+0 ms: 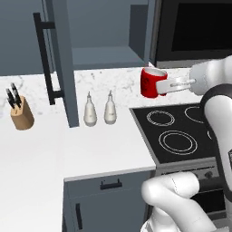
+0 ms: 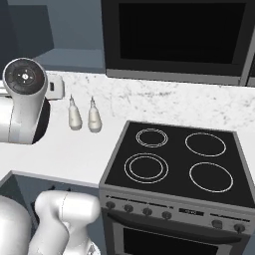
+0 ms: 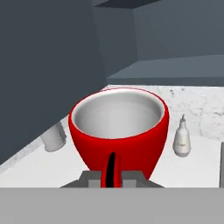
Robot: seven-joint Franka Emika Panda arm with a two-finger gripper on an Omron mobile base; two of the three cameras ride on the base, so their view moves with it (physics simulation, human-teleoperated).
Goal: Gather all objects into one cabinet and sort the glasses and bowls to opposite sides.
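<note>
— While the claw (image 1: 168, 86) is clamped on the handle of the red cup (image 1: 152, 82), which way does the cabinet shelf (image 1: 105, 56) lie from it?

— Up and to the left in the left base view, and further back toward the wall. The cup hangs in the air above the back edge of the bench (image 1: 104, 145), just off the rear left corner of the stove (image 1: 181, 133), with its mouth upward.

— So how does the cup sit relative to the claw itself?

— Straight ahead of it. In the hand view the handle runs down between the two dark fingertips, pinched tight, and the red bowl of the cup bulges out beyond them. The arm reaches in from the right, so the cup leads and the claw trails.

— And the open door (image 1: 61, 63)?

— It stands out from the cabinet, to the left of the cup and well apart from it. In the hand view it shows as a dark slab on the left, with the shelf opening to the upper right of it.

— Then the move turns on lifting?

— I'd judge so: the shelf edge looks higher than the cup's base, so it likely must rise before travelling in and leftward. The two white bottles (image 1: 99, 109) on the bench sit lower, near that path.
</note>
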